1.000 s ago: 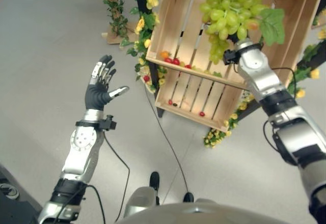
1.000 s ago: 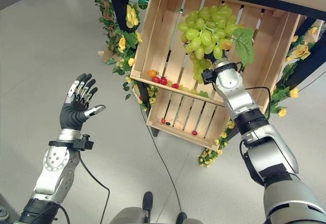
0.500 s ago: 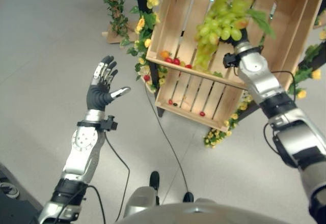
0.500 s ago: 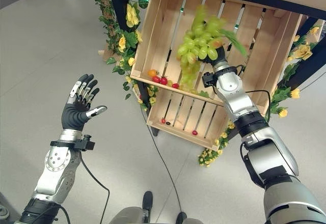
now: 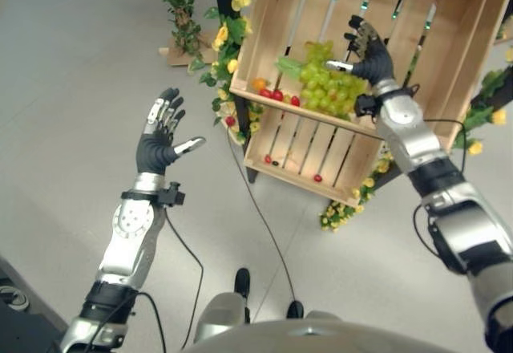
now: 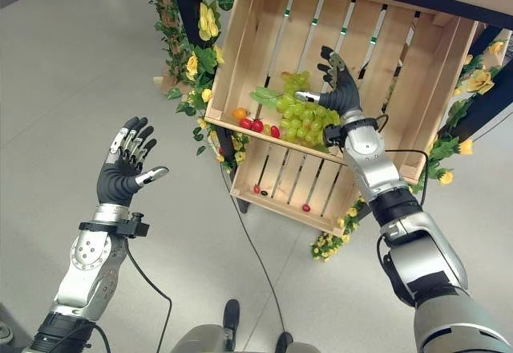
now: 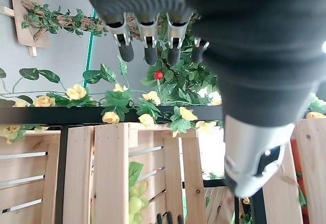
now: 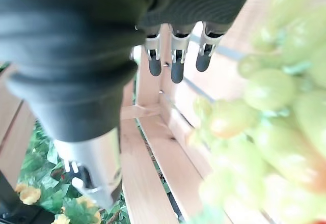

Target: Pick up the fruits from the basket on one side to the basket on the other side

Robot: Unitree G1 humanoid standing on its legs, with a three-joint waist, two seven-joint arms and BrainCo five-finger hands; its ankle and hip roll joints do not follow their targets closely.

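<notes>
A bunch of green grapes (image 5: 325, 88) with a leaf lies in the tilted wooden crate (image 5: 449, 56), on its lower side next to small red and orange fruits (image 5: 275, 95). My right hand (image 5: 370, 54) is open just above and right of the grapes, fingers spread, holding nothing; the grapes (image 8: 265, 112) loom close beside its fingers (image 8: 173, 61). My left hand (image 5: 160, 136) is raised open over the floor, well left of the crate, its fingers (image 7: 147, 40) straight.
A second crate (image 5: 309, 156) below holds a few small red fruits (image 5: 317, 179). Black posts with yellow flowers and green leaves (image 5: 228, 40) flank the crates. Grey floor (image 5: 80, 64) spreads to the left.
My right hand let go of the grape bunch; the grapes dropped from above the hand into the upper crate, and the hand's fingers opened.
</notes>
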